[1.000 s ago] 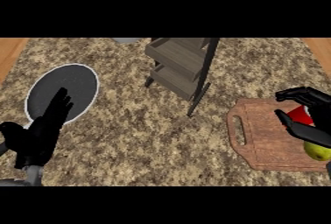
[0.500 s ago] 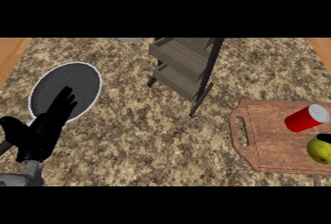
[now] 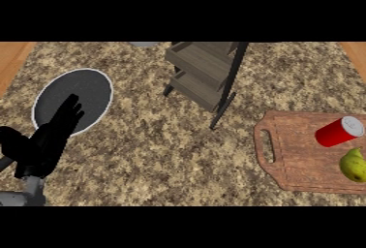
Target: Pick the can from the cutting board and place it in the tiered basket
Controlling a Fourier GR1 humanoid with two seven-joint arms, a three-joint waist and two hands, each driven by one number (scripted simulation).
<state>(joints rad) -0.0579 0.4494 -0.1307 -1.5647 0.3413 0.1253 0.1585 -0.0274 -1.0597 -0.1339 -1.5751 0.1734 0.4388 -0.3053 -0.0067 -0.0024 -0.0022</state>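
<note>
Red can (image 3: 339,132) lies on its side at the far right of the cutting board (image 3: 297,155), lid end pointing far-right, so it is not picked yet. A yellow-green pear (image 3: 353,164) sits just near of it on the same board, close by, contact unclear. The tiered basket (image 3: 204,72) stands far centre on the counter (image 3: 157,155), well apart from the board and to its left. The can being on the right side probably makes this a right-hand job, but the right hand is not in view. The left hand (image 3: 46,143) shows at near left, resting: fingers straight and apart, pointing far, tips over the middle of the dark plate (image 3: 79,92). It holds nothing. Being on its side, the can likely needs a grasp across its body, and the pear crowds the near side.
</note>
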